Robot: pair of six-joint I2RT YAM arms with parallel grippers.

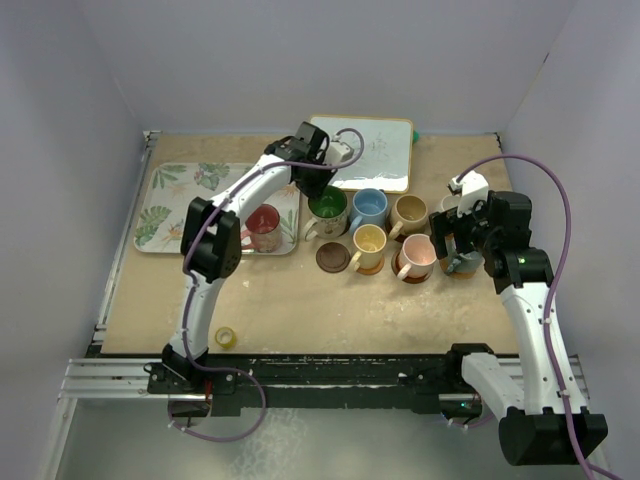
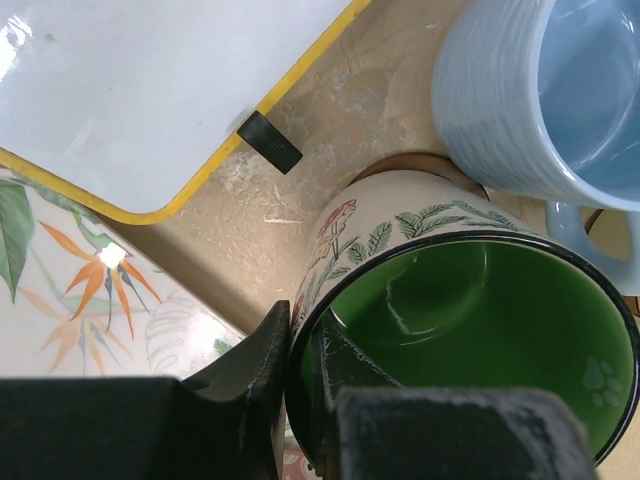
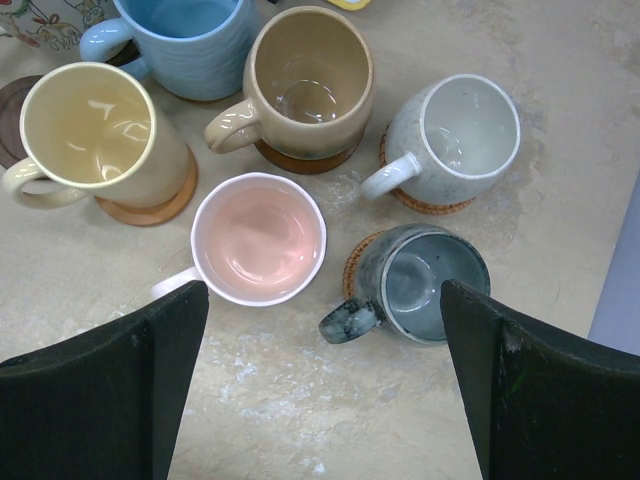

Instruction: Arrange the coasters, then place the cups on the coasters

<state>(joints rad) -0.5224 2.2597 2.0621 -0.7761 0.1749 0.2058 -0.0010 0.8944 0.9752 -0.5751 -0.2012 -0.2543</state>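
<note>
Cups, handled: eight. They are the red cup (image 1: 262, 228), green-lined cup (image 1: 327, 205), light blue cup (image 1: 369, 205), tan cup (image 1: 408, 210), yellow cup (image 1: 368, 240), pink cup (image 1: 416, 254), white cup (image 3: 470, 125) and grey cup (image 3: 430, 285).
Coasters, round: eight. One dark coaster (image 1: 333, 257) lies bare; seven more show only as edges beneath cups, some woven, some wooden.
Trays: two. These are the leaf-patterned tray (image 1: 170, 205) and the white tray (image 1: 385, 150), yellow-rimmed.
Tape roll (image 1: 226, 337), yellow: one.
Robot arms: two, the left arm (image 1: 215, 250) and the right arm (image 1: 525, 290).

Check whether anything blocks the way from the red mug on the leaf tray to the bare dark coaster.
Nothing stands between the red mug and the dark coaster; only the tray's edge crosses the path. The green-lined mug, gripped by the left gripper, stands just behind it.
</note>
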